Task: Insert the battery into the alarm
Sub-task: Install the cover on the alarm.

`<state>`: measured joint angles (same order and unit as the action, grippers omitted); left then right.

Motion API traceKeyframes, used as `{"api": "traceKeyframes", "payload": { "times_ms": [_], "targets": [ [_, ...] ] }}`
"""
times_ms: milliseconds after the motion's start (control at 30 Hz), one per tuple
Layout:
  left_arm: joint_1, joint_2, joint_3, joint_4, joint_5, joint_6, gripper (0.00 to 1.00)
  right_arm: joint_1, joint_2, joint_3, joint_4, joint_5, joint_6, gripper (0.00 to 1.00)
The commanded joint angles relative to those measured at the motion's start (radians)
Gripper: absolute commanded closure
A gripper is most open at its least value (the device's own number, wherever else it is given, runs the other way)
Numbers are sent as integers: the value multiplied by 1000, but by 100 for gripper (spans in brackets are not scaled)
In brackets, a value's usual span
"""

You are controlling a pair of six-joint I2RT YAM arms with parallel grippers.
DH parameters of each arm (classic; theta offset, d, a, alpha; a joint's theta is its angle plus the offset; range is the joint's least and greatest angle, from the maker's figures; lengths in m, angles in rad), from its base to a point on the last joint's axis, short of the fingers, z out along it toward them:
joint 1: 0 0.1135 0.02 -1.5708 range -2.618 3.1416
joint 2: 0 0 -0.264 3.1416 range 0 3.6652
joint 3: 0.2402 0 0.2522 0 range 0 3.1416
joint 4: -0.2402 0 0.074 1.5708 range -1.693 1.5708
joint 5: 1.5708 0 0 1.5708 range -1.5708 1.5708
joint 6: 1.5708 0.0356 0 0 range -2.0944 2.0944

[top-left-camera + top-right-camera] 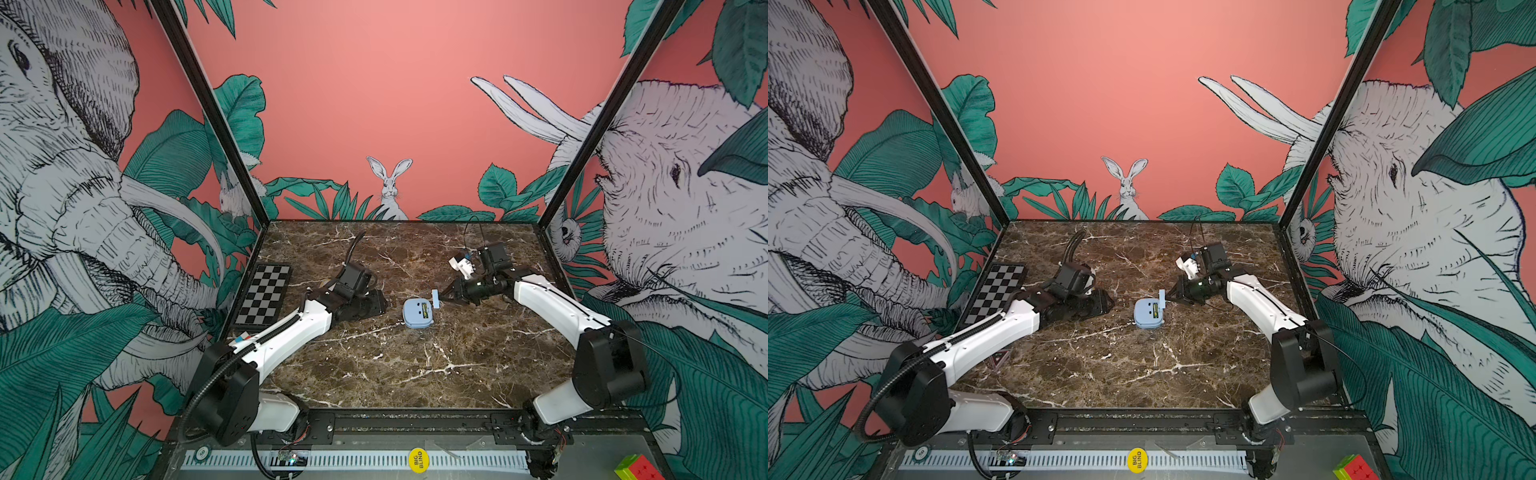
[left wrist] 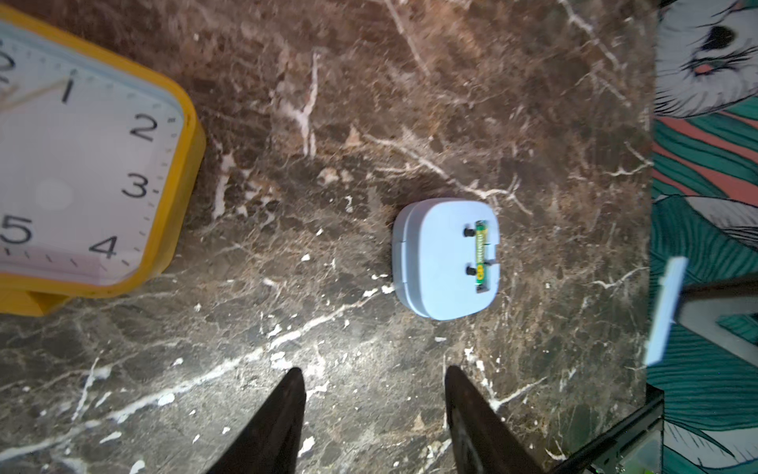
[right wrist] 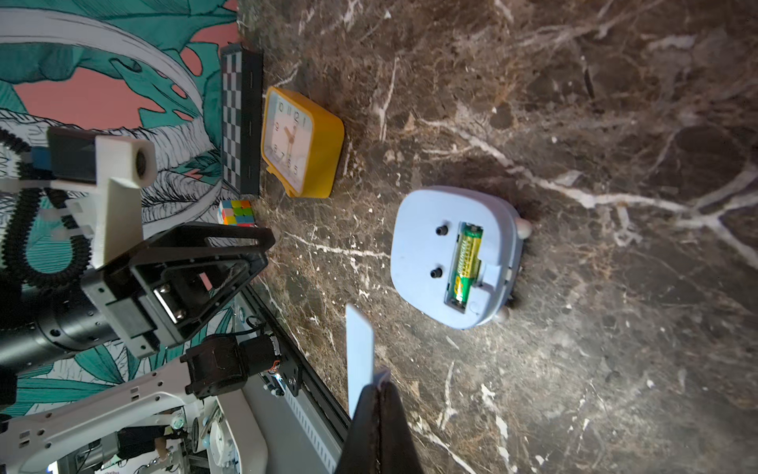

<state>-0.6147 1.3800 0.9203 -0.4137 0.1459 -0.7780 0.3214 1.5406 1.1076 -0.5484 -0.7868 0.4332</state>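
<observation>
Marble, brown with white veins, makes the table (image 1: 415,374). Nearest, a cube (image 1: 636,468) lies off the marble at the front right corner. Farther in, the alarm (image 1: 417,313) lies face down near the middle of the table, between the two claws, with its back up and its bay uncovered. The battery (image 3: 466,266) sits lengthwise in that bay.

The left claw (image 2: 373,375) points low over the marble with its fingers parted and nothing between them. The alarm lies ahead of its tips, well clear, nearer one finger than the other. The right claw (image 3: 379,388) is pinched tight on the cover (image 3: 360,353), a thin blue plate standing on edge (no gap shows between the fingers). Seen from above, the cover hangs by the alarm's far right corner, and both wrist views show it clear of the alarm.

A clock (image 2: 172,164), yellow, stands off to one side of the left claw, apart from the alarm. A chessboard (image 1: 264,295) lies along the table's left edge. Farthest, a rabbit (image 1: 390,187) is painted on the back wall.
</observation>
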Motion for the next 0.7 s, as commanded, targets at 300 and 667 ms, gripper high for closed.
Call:
{"api": "traceKeyframes", "payload": {
  "times_ms": [300, 667],
  "targets": [
    [-34, 180, 86, -34, 66, -33, 48, 11, 105, 5, -124, 82, -88, 100],
    [-59, 336, 196, -10, 144, -17, 48, 58, 230, 127, -140, 123, -148, 100]
  ]
}}
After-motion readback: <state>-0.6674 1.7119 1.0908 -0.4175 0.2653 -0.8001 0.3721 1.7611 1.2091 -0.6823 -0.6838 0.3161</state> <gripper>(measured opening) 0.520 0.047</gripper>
